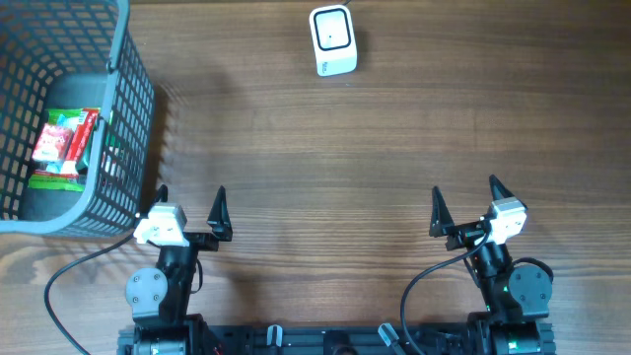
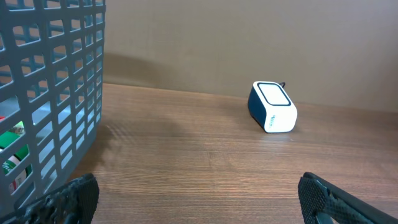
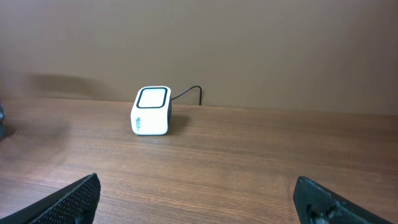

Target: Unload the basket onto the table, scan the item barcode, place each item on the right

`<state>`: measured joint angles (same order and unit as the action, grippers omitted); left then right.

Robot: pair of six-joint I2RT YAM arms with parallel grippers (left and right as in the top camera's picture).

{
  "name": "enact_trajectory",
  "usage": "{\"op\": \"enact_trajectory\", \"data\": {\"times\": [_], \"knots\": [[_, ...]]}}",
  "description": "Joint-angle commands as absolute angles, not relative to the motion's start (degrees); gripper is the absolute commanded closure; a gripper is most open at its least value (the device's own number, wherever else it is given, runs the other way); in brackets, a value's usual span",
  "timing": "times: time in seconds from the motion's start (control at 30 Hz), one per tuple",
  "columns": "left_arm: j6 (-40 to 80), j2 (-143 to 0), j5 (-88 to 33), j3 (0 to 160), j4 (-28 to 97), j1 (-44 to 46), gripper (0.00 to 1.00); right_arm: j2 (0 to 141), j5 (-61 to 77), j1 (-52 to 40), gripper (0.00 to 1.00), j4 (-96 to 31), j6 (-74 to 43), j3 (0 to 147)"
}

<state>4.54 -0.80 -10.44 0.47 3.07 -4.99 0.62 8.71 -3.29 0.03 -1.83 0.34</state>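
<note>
The left gripper and right gripper both stand spread wide, holding nothing. The packets lie deep in the basket at ten o'clock, and the scanner sits at twelve. Reaching in, the left gripper could snag the mesh wall or drag the basket.

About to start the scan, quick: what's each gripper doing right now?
Left gripper: open, holding nothing.
Right gripper: open, holding nothing.
</note>
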Motion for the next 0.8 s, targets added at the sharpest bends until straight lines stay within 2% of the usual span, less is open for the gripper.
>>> {"op": "enact_trajectory", "data": {"times": [0.0,0.77], "knots": [[3.4,-0.4,-11.7,0.3,3.4,-5.3,0.0,0.4,8.1,-3.4,0.0,0.6,-1.5,0.3],[3.4,-0.4,-12.6,0.3,3.3,-5.3,0.0,0.4,8.1,-3.4,0.0,0.6,-1.5,0.3]]}}
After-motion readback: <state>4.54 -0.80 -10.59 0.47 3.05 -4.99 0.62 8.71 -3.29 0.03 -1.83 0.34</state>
